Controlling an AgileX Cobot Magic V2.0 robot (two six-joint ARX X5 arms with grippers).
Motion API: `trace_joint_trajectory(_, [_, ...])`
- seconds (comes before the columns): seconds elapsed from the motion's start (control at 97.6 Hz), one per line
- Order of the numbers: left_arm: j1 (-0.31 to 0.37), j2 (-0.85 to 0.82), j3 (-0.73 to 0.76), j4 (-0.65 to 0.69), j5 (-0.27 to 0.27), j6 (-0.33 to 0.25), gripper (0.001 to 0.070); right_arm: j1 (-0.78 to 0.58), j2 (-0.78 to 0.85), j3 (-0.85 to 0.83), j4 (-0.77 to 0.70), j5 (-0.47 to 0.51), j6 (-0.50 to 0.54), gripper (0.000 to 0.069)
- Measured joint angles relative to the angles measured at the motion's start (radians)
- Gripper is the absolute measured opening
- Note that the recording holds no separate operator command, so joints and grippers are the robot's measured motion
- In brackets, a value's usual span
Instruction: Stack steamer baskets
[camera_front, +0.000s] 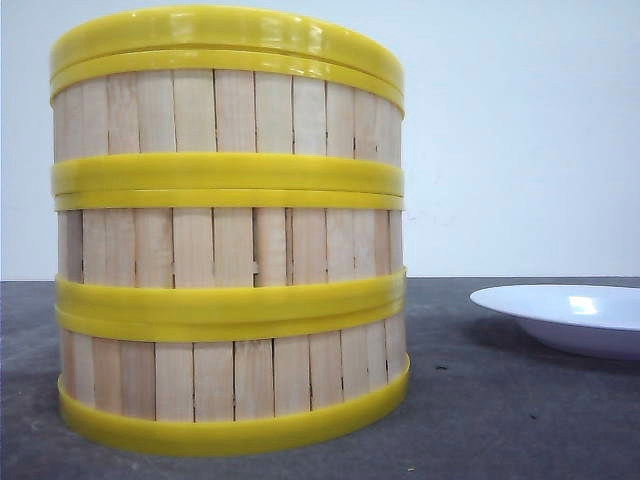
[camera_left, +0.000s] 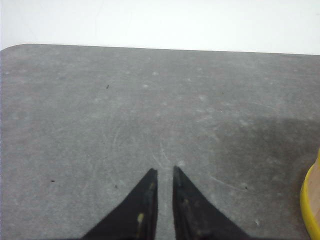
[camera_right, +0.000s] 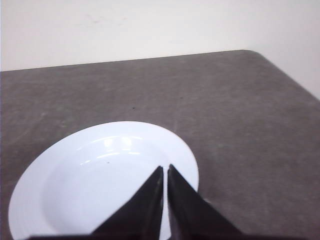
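Front view: steamer baskets (camera_front: 230, 230) stacked left of frame; likely light, rigid, grip yellow rims. Left hand (camera_left: 164, 172) and right hand (camera_right: 165, 169) both nearly together, empty.

Both grippers (camera_left: 164, 172) (camera_right: 165, 168) have black, tapering, pointed fingers.

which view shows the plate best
The right wrist view: most of the white plate shows from above, under the right gripper. The front view catches only part of it, at the edge. The left wrist view shows none of it.

Bare table (camera_front: 470, 400) lies open between the stacked steamer baskets (camera_front: 230, 230) and the white plate (camera_front: 570, 315).
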Motion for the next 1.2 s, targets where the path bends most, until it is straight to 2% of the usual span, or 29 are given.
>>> trace_joint_trajectory(0.338, [0.0,0.0,0.0,0.0,0.0,0.0,0.0028,-0.003,-0.027,-0.065,0.013,0.013,-0.073,0.0009])
trace_joint_trajectory(0.512, [0.0,0.0,0.0,0.0,0.0,0.0,0.0028,-0.003,-0.027,-0.091,0.018,0.065,-0.077,0.0009])
trace_joint_trajectory(0.748, [0.0,0.0,0.0,0.0,0.0,0.0,0.0028,0.001,-0.05,-0.14,0.08,0.066,-0.077,0.0009])
trace_joint_trajectory(1.199, [0.0,0.0,0.0,0.0,0.0,0.0,0.0028,0.031,-0.079,-0.148,0.064,0.068,-0.103,0.0008])
